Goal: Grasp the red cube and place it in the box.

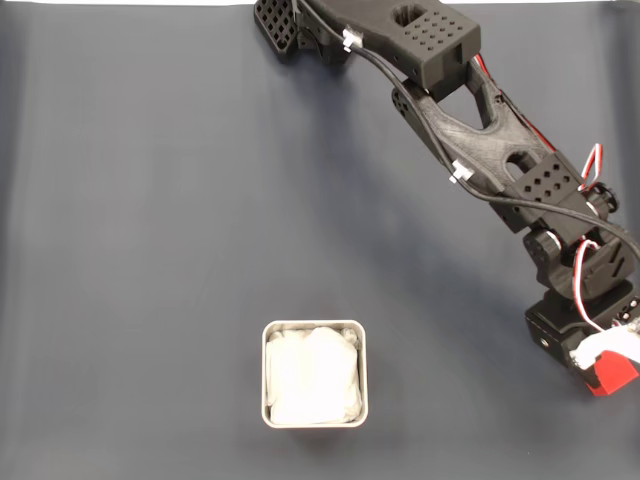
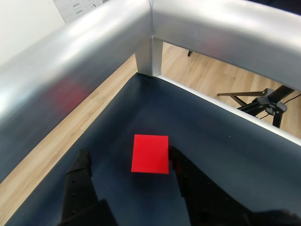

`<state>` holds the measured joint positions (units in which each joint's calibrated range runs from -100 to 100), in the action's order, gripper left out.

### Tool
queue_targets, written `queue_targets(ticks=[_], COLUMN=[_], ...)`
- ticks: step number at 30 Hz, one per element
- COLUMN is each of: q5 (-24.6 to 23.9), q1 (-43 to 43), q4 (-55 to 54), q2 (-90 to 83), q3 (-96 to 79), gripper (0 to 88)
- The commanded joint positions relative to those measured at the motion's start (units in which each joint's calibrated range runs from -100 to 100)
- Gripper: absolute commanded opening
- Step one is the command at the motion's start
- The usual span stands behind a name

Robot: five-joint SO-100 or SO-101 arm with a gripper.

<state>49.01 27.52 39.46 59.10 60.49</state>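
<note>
- While our arm (image 1: 470,150) reaches from the top of the fixed view down to its lower right corner, the dark mat (image 1: 150,250) lies bare between it and the goal, so we judge the carry to come as a long sweep leftward in that view.
- We see the box (image 1: 314,326) low and a little left of centre in the fixed view, its white crumpled lining showing from above, well apart from the arm's tip.
- We find the silvery rail (image 2: 84,52) of the table frame crossing the top of the wrist view, with the wooden floor beyond it; the work is happening close to the mat's corner.
- Our gripper (image 2: 129,165) points down at the mat, one dark finger (image 2: 80,174) to the left of the block in the wrist view and the other to the right.
- We read the jaws as spread wide: the right finger sits just beside the block's edge, perhaps touching, while the left one stands clearly apart from it with mat showing between.
- The red cube (image 2: 150,154) rests on the mat between those fingers, nearer the right one, its faces roughly square to the closing line; in the fixed view it peeks out red (image 1: 610,376) under the wrist.
- We judge the grasp not yet made; closing should centre the cube.
</note>
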Motion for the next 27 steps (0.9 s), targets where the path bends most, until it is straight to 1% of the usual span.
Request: queue_targets(ticks=[1,5,13,22,27], q5=[0.7,1.0,2.3,2.7,2.8], q1=[1.0,1.2,0.8,0.3,-0.1], q4=[-0.8,-0.4,1.3,2.3,3.2], q2=[-0.7,-0.6,-0.6,-1.4,-2.4], q3=[3.2,3.2,2.8,2.7,2.1], gripper=[37.9,34.9,21.0,11.0,7.8])
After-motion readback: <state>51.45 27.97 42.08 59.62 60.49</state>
